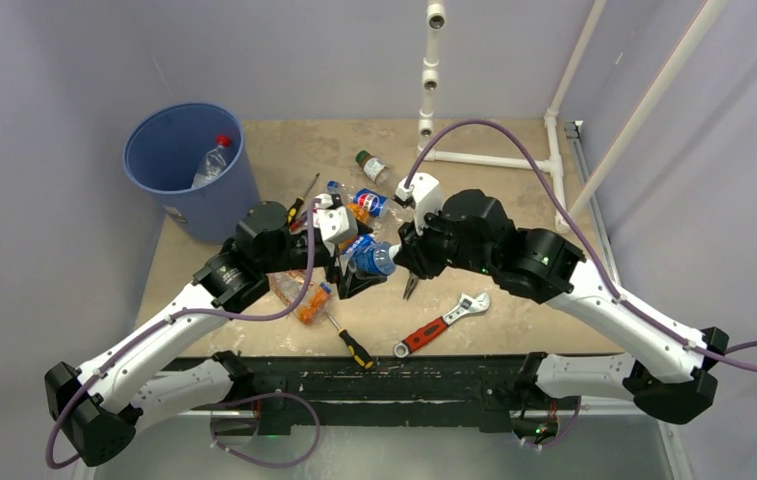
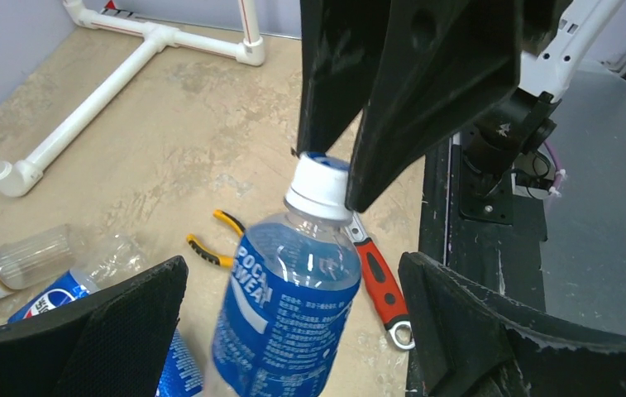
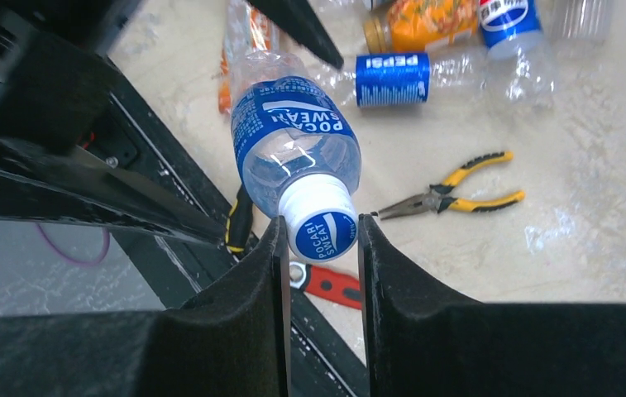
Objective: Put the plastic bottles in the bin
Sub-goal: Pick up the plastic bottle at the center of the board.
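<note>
Right tool grips bottle over beige table.

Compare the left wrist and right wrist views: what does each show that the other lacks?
Left wrist only: the white pipe frame. Right wrist only: an orange-filled bottle and the printed cap top. Both: the Pocari Sweat bottle with its cap pinched by the right tool, the yellow-handled pliers, the red wrench, a Pepsi bottle.
</note>
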